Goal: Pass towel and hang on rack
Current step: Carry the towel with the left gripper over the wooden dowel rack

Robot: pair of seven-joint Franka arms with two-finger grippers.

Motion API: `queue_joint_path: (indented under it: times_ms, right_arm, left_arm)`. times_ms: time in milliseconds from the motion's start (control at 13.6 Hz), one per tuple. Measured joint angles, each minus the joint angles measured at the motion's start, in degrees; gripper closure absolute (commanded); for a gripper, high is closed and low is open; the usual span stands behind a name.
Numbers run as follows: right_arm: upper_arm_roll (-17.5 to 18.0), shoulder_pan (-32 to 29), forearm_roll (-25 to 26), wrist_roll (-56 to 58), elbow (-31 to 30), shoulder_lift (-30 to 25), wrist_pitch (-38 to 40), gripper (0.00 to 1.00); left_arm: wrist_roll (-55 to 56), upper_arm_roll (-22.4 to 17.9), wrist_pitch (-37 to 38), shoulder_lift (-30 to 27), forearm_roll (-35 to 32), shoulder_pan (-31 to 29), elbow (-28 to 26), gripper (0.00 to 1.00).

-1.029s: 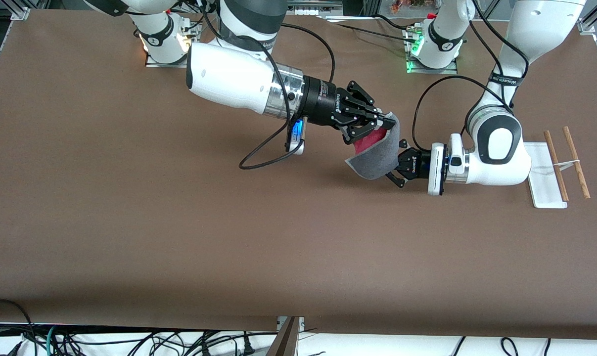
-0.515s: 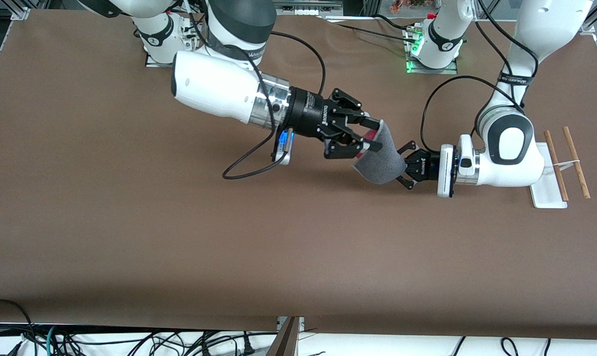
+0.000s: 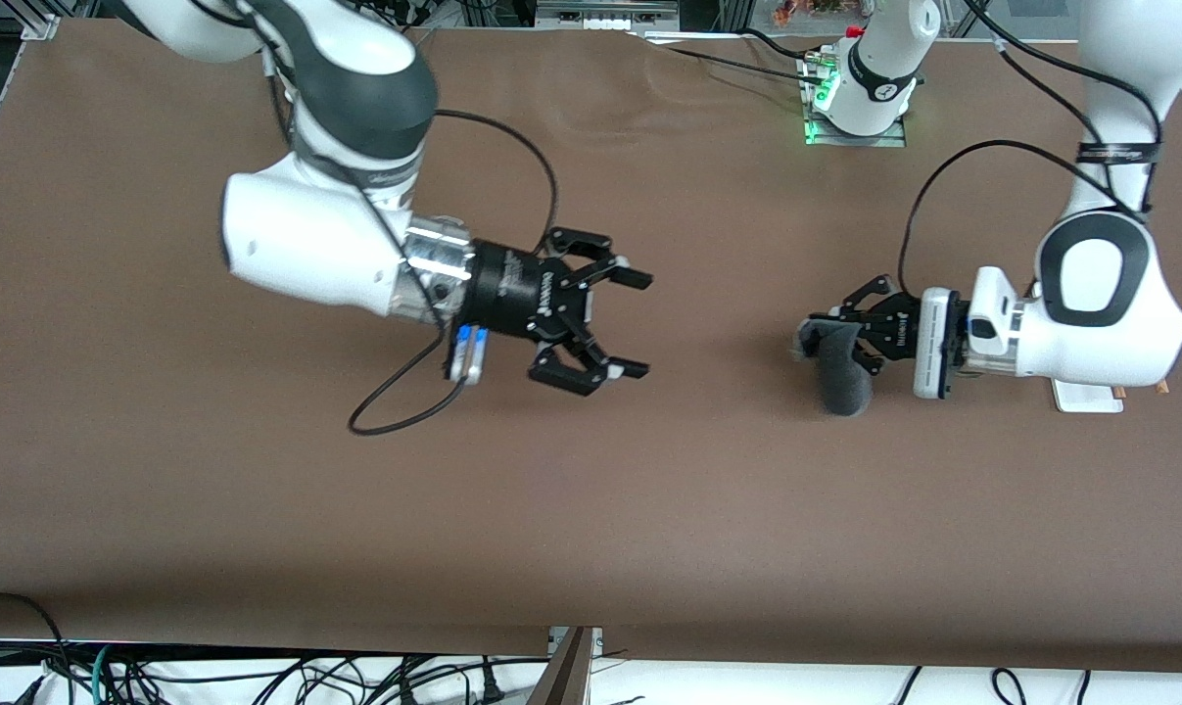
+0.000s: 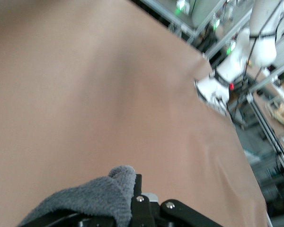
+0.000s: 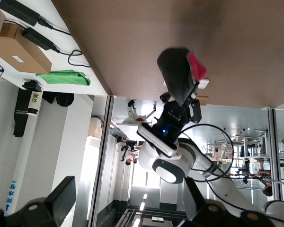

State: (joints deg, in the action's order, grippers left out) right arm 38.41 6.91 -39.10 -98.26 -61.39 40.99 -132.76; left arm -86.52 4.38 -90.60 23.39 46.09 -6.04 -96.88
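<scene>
Towel (image 3: 838,372) clamped in left end effector (image 3: 835,328), right end effector (image 3: 639,325) spread empty over desk (image 3: 258,509); best lifted high before draping across rack (image 3: 1085,397).

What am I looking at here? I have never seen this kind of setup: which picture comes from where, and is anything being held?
These are two white robot arms bolted along one edge of a brown table. The wide picture comes from a high camera facing them; the other two come from small cameras on each arm's wrist.

The left gripper, on the arm at the wide view's right, is shut on the towel, a dark grey cloth that hangs from it over the table. Its wrist camera shows the grey cloth up close. The right gripper is open and empty over the middle of the table; its wrist camera looks across at the towel, showing a red-pink patch.

The rack is almost hidden under the left arm; only a white edge shows.
</scene>
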Motion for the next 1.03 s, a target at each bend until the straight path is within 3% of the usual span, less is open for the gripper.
queue_joint_path:
  times_ms: [441, 735, 1029]
  right_arm:
    - [-0.5, -10.1, 1.1, 14.5, 0.1, 0.0, 17.8, 0.01]
    - [-0.4, -14.2, 7.4, 24.2, 0.8, -0.6, 30.7, 0.01]
    - [-0.8, -18.4, 13.7, 34.4, 2.0, -7.2, 43.0, 0.01]
  left_arm:
    - [1.8, -0.4, 10.2, 1.8, -25.2, -7.0, 9.1, 1.00]
    - [1.7, -0.5, 11.0, 2.4, -38.8, -13.9, 9.7, 1.00]
    - [1.7, -0.6, 11.1, 2.7, -49.1, -21.7, 10.8, 1.00]
